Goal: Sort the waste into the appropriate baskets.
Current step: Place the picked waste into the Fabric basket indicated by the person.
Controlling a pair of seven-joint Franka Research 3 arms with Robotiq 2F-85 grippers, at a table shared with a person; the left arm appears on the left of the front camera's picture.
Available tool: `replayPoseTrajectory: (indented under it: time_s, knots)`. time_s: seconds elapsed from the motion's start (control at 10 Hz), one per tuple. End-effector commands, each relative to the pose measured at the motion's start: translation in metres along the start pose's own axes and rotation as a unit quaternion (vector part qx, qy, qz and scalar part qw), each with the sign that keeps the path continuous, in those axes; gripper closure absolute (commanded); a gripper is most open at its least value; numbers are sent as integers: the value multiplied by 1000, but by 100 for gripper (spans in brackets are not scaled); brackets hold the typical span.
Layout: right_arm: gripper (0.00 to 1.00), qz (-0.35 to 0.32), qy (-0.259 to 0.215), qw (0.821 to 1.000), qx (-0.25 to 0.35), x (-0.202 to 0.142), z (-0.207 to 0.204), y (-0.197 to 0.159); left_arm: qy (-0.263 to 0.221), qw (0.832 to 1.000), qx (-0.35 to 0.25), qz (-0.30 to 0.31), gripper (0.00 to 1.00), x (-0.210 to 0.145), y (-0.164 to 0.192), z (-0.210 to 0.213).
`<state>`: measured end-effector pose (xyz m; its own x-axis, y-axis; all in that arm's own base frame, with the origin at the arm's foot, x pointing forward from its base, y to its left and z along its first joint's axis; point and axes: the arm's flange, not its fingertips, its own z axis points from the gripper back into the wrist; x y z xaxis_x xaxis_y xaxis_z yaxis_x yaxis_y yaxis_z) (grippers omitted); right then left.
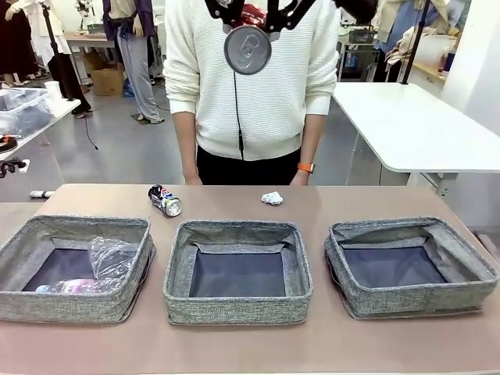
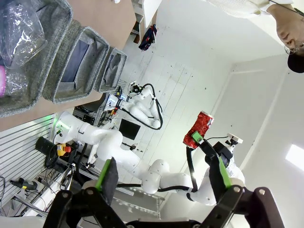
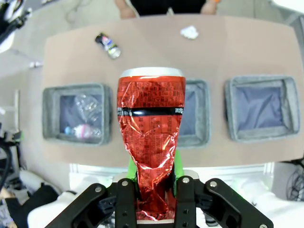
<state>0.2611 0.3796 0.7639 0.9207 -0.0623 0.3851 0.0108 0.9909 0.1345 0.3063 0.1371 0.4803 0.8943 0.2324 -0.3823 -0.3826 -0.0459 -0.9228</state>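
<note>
Free middle basket (image 1: pixel 237 309), right basket (image 1: pixel 414 301); clutter in left basket (image 1: pixel 62 306)

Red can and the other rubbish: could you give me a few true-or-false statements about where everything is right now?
1. The right gripper is shut on the red can. True.
2. The dark blue-white can sits in the middle basket. False: it lies on the table.
3. The left basket holds clear plastic waste. True.
4. The paper wad is in the person's hand. False: it lies on the table.
5. The left gripper is open and holds nothing. True.
</note>
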Motion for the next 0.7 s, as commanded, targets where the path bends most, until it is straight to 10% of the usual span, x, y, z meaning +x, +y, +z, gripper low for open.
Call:
replayPoseTrajectory:
  time_s: [0.0, 0.6]
  knots:
    - [69, -3, -1, 1000, -2, -3, -1, -2, -1, 1000, 1, -2, 0, -2, 0, 1]
    - [69, -3, -1, 1000, -2, -3, -1, -2, -1, 1000, 1, -2, 0, -2, 0, 1]
